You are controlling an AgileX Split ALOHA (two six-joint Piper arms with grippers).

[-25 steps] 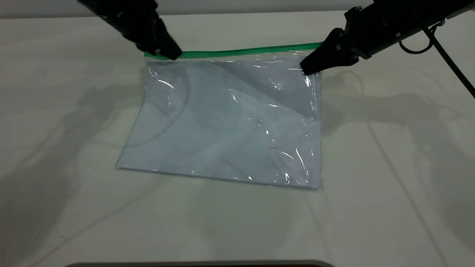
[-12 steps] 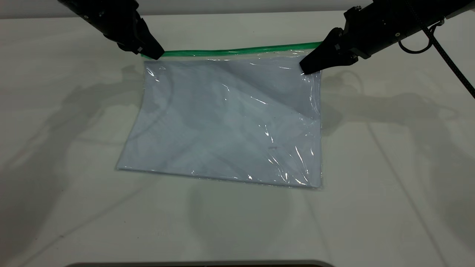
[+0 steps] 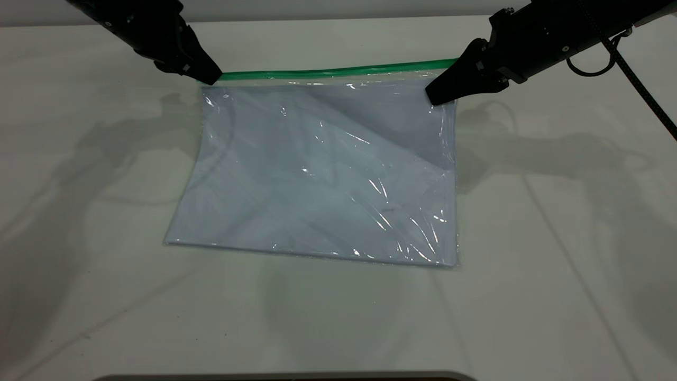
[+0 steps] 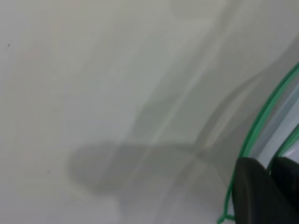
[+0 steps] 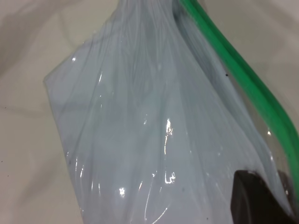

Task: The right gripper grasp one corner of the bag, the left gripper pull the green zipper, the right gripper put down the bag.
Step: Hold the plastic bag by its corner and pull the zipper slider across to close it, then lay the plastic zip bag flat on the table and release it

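Note:
The bag (image 3: 317,174) lies on the white table with pale sheets inside. The green zipper (image 3: 338,71) runs along its far edge. My right gripper (image 3: 432,98) is shut on the bag's far right corner (image 3: 447,79), where the green strip ends, and holds it slightly raised. In the right wrist view one finger (image 5: 257,196) presses the clear plastic (image 5: 140,130) beside the green strip (image 5: 233,56). My left gripper (image 3: 211,79) is at the strip's left end, shut on the zipper. In the left wrist view the green strip (image 4: 261,121) passes between its fingers (image 4: 252,191). The slider tab is hidden.
White table (image 3: 529,264) lies all round the bag. The right arm's black cable (image 3: 642,90) hangs at the far right. A dark rounded edge (image 3: 285,377) shows at the table's front.
My left gripper has moved left along the green strip to its left end, and the bag's plastic has shifted slightly. The right gripper has stayed at its corner.

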